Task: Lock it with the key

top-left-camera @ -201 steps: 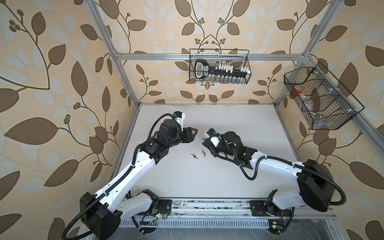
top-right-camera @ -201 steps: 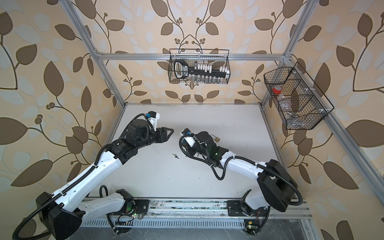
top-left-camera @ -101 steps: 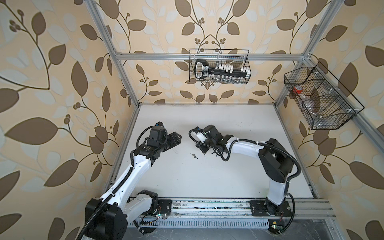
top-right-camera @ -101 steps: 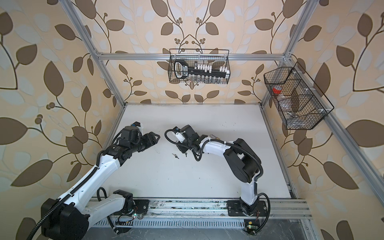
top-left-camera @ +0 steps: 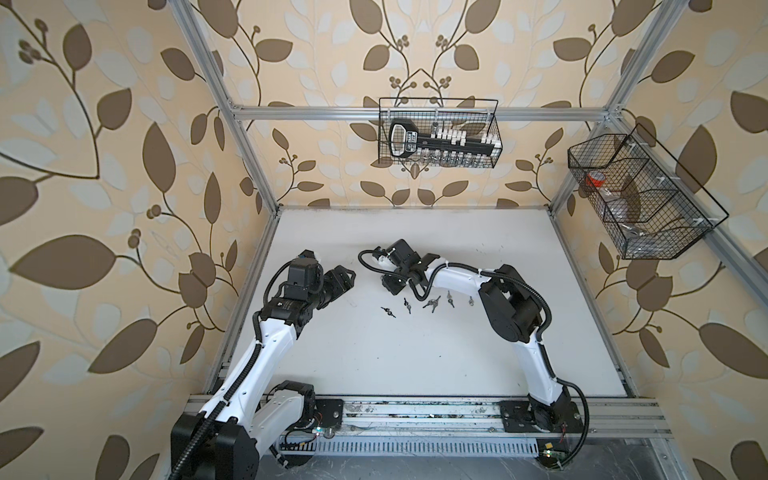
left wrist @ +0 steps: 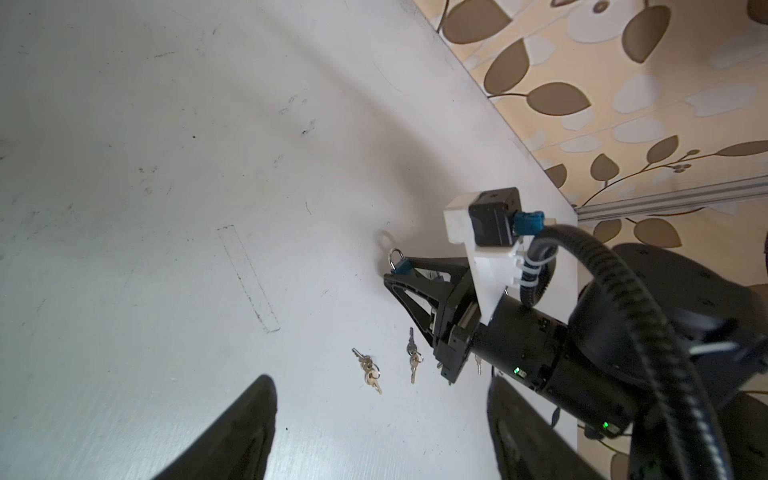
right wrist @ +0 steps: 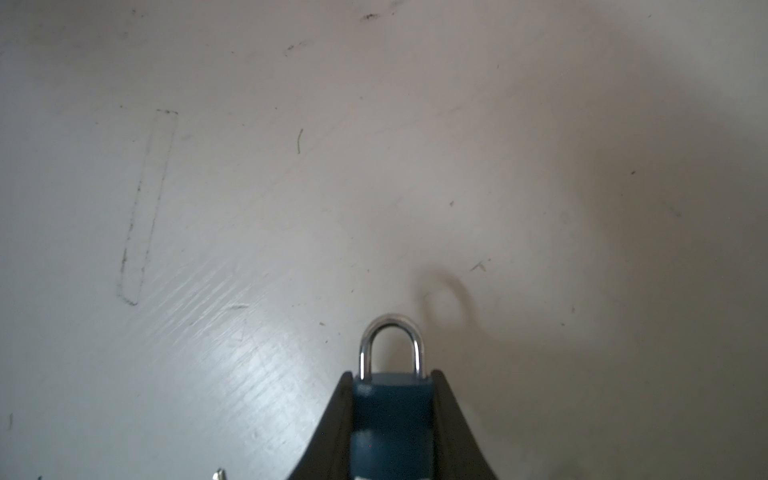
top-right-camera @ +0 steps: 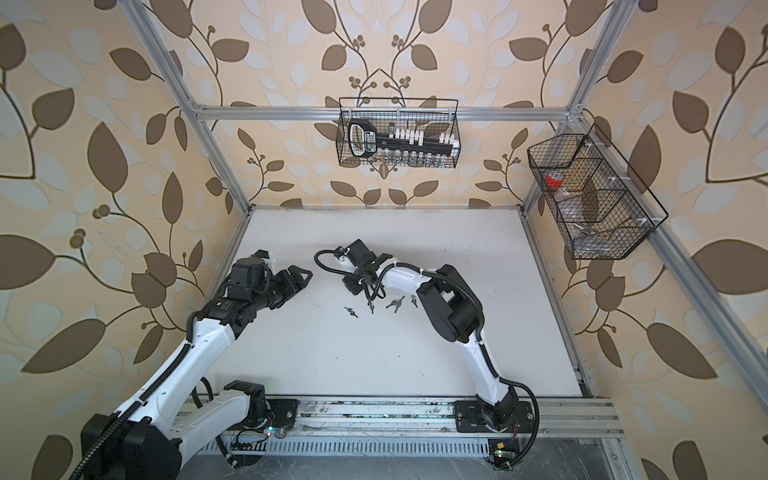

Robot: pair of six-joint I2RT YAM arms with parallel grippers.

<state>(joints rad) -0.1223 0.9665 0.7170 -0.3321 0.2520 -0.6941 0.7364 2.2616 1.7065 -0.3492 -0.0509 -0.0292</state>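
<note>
- Both top views: the left end effector (top-left-camera: 347, 277) is seen above the desk (top-left-camera: 415, 365), apart from the right end effector (top-left-camera: 388, 284). Small key bunches (top-left-camera: 432, 303) are scattered on the desk beside the right arm. The padlock cannot be made out here.
- Left wrist view: the left jaws are spread wide, with nothing between them. The padlock (left wrist: 398, 266) is pinched at the right end effector's tip, and two key bunches lie nearby.
- Right wrist view: the right jaws are closed across the blue padlock body, with the shackle (right wrist: 392, 345) pointing outward.
- Handling, as judged: the padlock is rigid, dense and smooth-sided, and is best gripped across its flat body. The key bunches are light, thin and prone to sliding, so each is best taken by the bow.
</note>
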